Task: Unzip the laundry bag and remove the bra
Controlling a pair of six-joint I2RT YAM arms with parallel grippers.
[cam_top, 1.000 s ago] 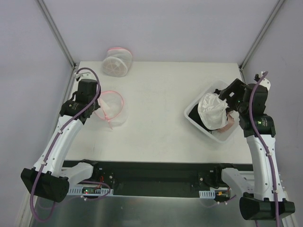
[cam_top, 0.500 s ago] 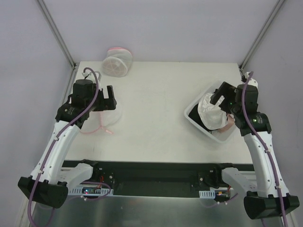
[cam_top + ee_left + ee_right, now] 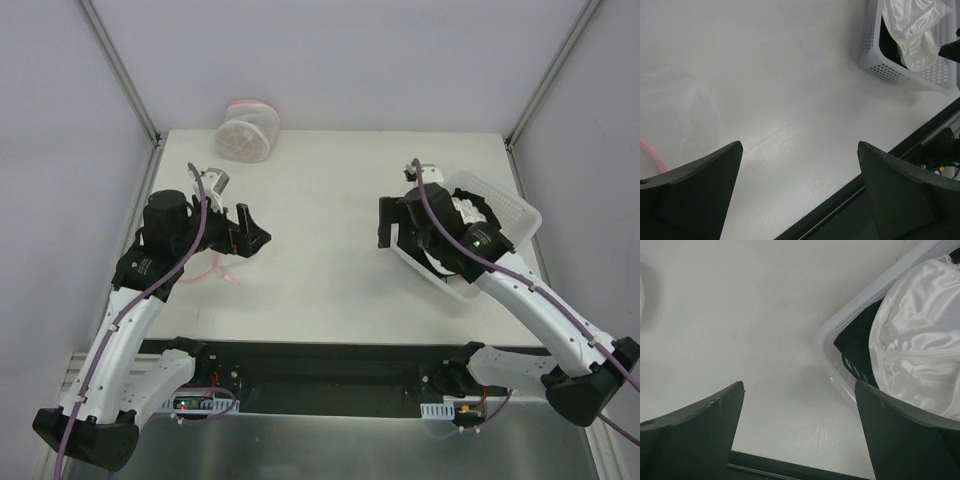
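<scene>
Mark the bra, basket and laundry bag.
bra [image 3: 920,335], right wrist view, satin cup
basket [image 3: 872,35], left wrist view, perforated wall
laundry bag [image 3: 652,154], left wrist view, pink zipper rim

Left gripper [image 3: 799,147]: two dark fingers [image 3: 695,195] spread wide, nothing between them, hanging above bare table.
Table [image 3: 790,75]: white and matte, with a dark rail [image 3: 840,202] along its near edge.
Laundry bag [image 3: 675,110]: faint translucent mesh lying on the table at the left, just beside the left finger; a curve of its pink zipper rim [image 3: 652,155] shows.
Basket [image 3: 890,70]: white, perforated, well apart to the right.
Bra [image 3: 912,30]: glossy white, crumpled, in the basket over a black garment [image 3: 887,42].
</scene>
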